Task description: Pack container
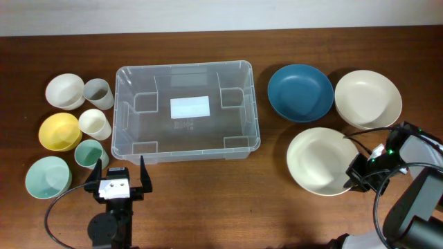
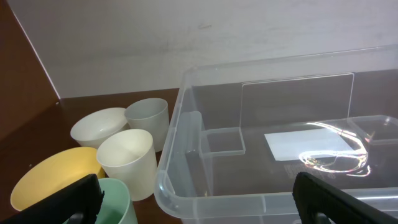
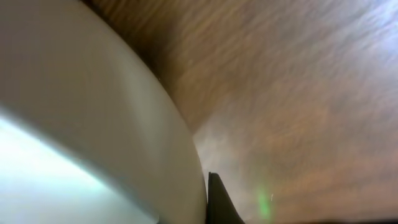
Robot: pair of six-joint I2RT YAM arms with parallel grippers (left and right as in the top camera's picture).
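Observation:
The clear plastic container (image 1: 183,67) stands empty in the middle of the table, a white label on its base; the left wrist view shows its near corner (image 2: 186,124). Just in front of that corner my left gripper (image 1: 118,181) (image 2: 199,208) hovers open, holding nothing. At the front right lies a cream bowl (image 1: 318,160) (image 3: 93,124). My right gripper (image 1: 356,176) (image 3: 208,205) is shut on this bowl's right rim. One black fingertip (image 3: 217,202) shows outside the rim; the other is hidden behind the bowl wall.
A blue bowl (image 1: 300,91) and a second cream bowl (image 1: 367,98) sit right of the container. On the left are a white bowl (image 1: 64,90), a yellow bowl (image 1: 59,131), a mint bowl (image 1: 47,177) and three cups (image 1: 94,124).

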